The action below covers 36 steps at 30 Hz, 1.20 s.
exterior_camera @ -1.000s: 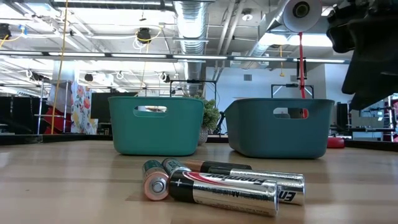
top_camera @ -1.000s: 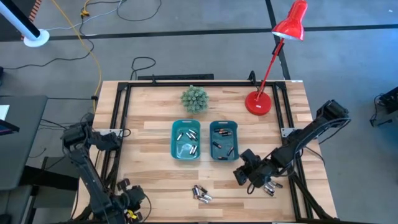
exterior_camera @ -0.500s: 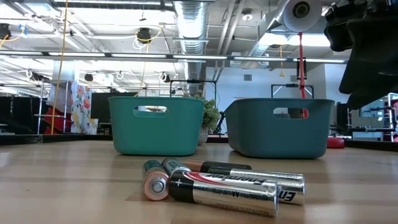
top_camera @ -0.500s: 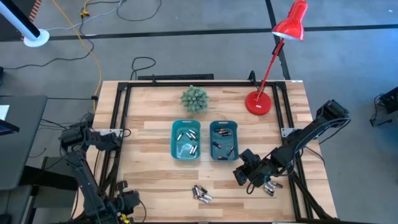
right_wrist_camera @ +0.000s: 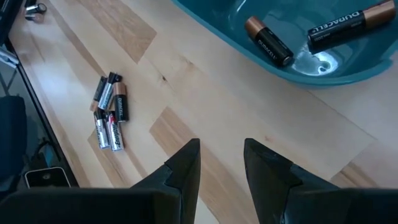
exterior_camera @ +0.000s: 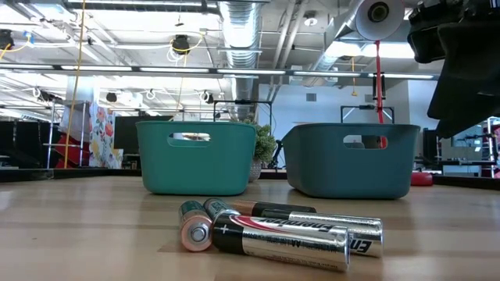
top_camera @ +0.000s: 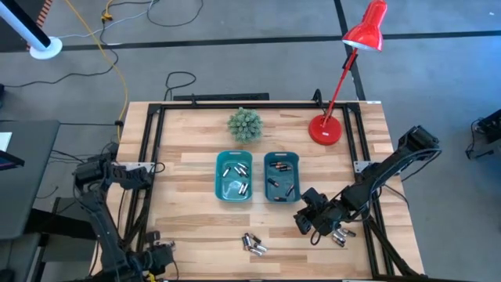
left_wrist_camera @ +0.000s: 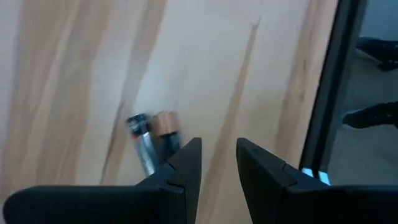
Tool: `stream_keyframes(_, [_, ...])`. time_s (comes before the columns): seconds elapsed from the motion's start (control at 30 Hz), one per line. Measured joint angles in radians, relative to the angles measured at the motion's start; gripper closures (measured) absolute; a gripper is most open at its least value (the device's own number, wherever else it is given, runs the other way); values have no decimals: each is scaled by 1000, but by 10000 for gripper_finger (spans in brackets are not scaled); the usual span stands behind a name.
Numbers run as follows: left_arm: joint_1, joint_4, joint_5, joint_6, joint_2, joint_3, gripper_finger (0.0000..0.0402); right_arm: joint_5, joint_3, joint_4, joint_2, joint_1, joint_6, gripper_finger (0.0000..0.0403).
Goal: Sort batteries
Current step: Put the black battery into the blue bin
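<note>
Several loose batteries [top_camera: 253, 244] lie in a small pile on the wood near the table's near edge; the low view shows these batteries [exterior_camera: 273, 230] close up. Behind them stand two teal bins, the left bin [top_camera: 234, 177] with silvery cells and the right bin [top_camera: 282, 177] with dark ones. My right gripper [top_camera: 307, 222] hovers open and empty, just near-right of the right bin [right_wrist_camera: 298, 68], the pile [right_wrist_camera: 111, 113] ahead of it. My left gripper [top_camera: 154, 257] is at the near-left corner, open and empty [left_wrist_camera: 217, 149], with two batteries [left_wrist_camera: 152, 134] beyond its fingers.
A red desk lamp [top_camera: 326, 129] and a small green plant [top_camera: 245, 124] stand toward the far edge. A black metal frame [top_camera: 149, 149] runs along the table's sides. Bare wood lies between the bins and the near edge, around the pile.
My left gripper has drawn back a little toward the table's near-left corner. The right arm, the bins and the batteries have kept still.
</note>
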Motion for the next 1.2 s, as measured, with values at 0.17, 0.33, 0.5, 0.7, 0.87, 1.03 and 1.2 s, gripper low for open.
stream_keyframes(0.17, [13,34,-2,-48,1,-44,305,0,0,0,0,0,0,262])
stream_keyframes(0.33, [15,43,-6,-65,1,-78,305,0,0,1,0,0,1,262])
stream_keyframes(0.5, [15,80,-6,-44,1,-97,305,0,0,6,0,0,4,262])
stream_keyframes(0.7, [15,123,-3,-71,1,-139,305,0,0,6,0,0,7,262])
stream_keyframes(0.87, [23,138,-2,-76,1,-134,305,0,0,6,0,0,12,262])
stream_keyframes(1.03, [26,122,-2,-61,1,-115,305,0,0,6,0,-6,12,262])
stream_keyframes(1.2, [26,99,-4,-95,0,-103,305,0,0,6,0,-20,4,262])
